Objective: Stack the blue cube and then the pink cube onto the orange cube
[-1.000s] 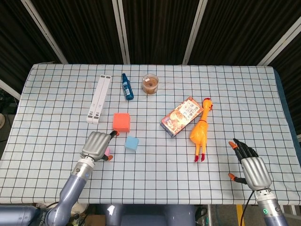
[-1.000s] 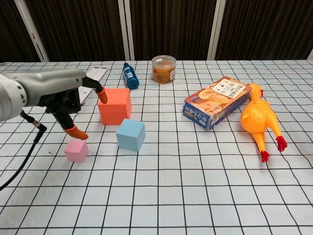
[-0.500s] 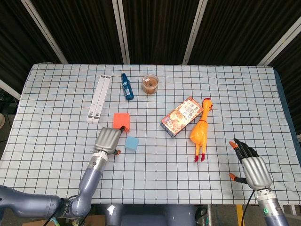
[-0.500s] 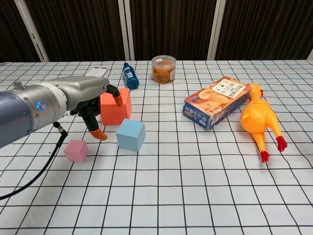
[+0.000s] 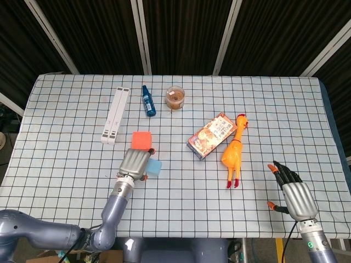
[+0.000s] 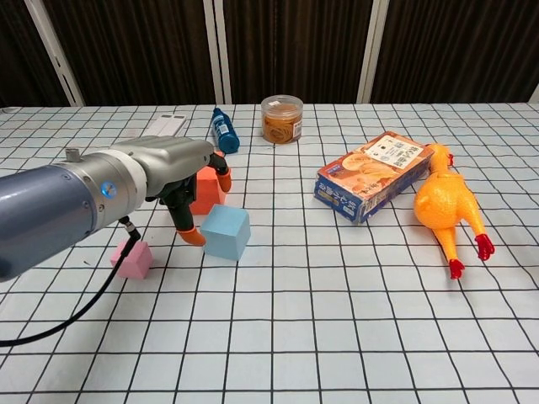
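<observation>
Up above, from the head view, the table [image 5: 66,164] has a white cloth with black squares on it. The left hand [image 5: 135,163] hangs over the spot between the orange cube [image 5: 141,139] and the blue cube [image 5: 154,167]. It hides part of both. I cannot tell from up here if its fingers touch the blue cube. The right hand [image 5: 296,197] hovers near the front right edge of the table, fingers apart, holding nothing. Nothing lies close to it. A yellow rubber chicken [image 5: 234,150] lies beside a snack box [image 5: 212,135]. At the back are a little blue bottle [image 5: 148,101] on its side and a round jar [image 5: 175,97]. A long white bar [image 5: 115,115] lies to the left of the bottle.

Now the chest view, from low down. The left hand [image 6: 181,172] comes in from the left on a big grey arm. Its fingers [image 6: 195,236] have orange tips. One tip sits low, right by the left side of the blue cube [image 6: 226,231], and another tip is higher, in front of the orange cube [image 6: 205,188]. The fingers are spread around the cube's side but it is not lifted. The blue cube sits flat on the table, just in front of the orange cube. The pink cube [image 6: 133,259] sits alone on the table, off to the left, partly behind a black cable [image 6: 80,308]. The chicken [image 6: 446,207] and snack box [image 6: 376,174] lie to the right, and the jar [image 6: 281,119] and bottle [image 6: 224,130] are at the back. The right hand does not show in this view.
</observation>
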